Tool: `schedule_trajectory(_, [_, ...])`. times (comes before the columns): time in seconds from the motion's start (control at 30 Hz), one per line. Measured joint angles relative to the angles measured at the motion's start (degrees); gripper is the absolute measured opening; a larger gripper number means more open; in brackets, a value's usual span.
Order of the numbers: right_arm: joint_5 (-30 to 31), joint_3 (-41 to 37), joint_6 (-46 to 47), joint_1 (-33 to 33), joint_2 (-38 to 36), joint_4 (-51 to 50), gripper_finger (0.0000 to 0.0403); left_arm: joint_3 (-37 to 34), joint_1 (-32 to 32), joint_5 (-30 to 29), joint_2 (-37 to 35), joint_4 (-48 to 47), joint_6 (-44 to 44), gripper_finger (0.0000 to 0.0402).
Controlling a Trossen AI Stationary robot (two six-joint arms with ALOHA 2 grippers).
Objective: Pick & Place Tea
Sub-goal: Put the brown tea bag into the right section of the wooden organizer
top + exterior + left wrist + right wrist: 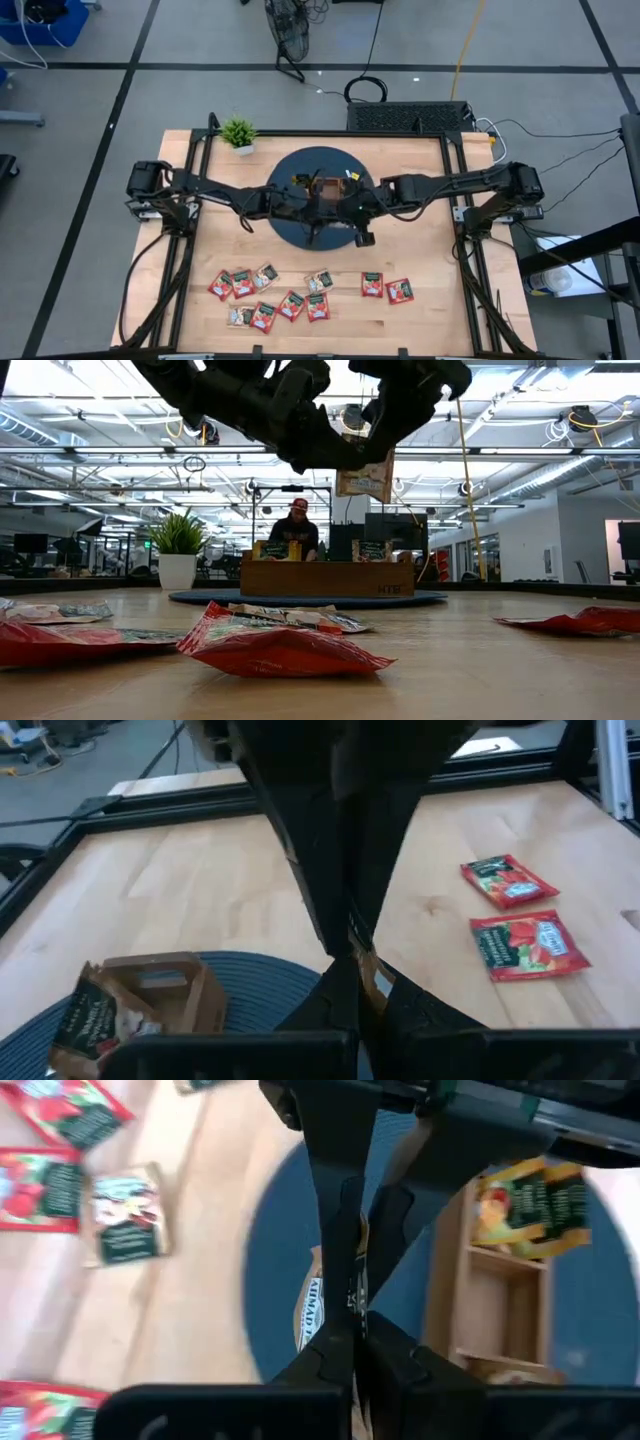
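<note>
1. A single beige sachet (366,478) is hanging upright in the air above the wooden tray (327,577), its flat face toward the low camera and its long axis running up and down.
2. Both grippers are meeting on it over the round blue mat (285,170): the left gripper (352,935) is showing its jaws pressed together with the edge of the sachet between them, and the right gripper (345,1305) is likewise pinching the same sachet, its jaws closed on the printed paper.
3. The tray is lying almost directly under the jaws, so the coming move, as I judge it, is turning on which arm lets go and whether the sachet is hanging over a free compartment.
4. Both arms are about equally near the tray; the right one is seeing the compartments more squarely.
5. The low view is showing the sachet clear of the tray top, which the high view is hiding under the arms.
6. The right wrist view is showing filled and empty compartments; the high view is showing the red sachets (372,286) spread along the near side of the table (430,250).
</note>
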Motion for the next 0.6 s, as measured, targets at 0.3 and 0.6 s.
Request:
schedule_trajectory(0.3, [9.1,-0.2,-3.1,-2.1,-0.8,-4.9,0.0,0.3,0.0,-0.2,-10.1,-3.3,0.1,0.0049])
schedule_trajectory(0.6, [12.8,-0.3,-7.9,-7.5,-0.8,-3.5,0.0,-0.1,0.0,0.1,-20.5,-11.8,4.8,0.0054])
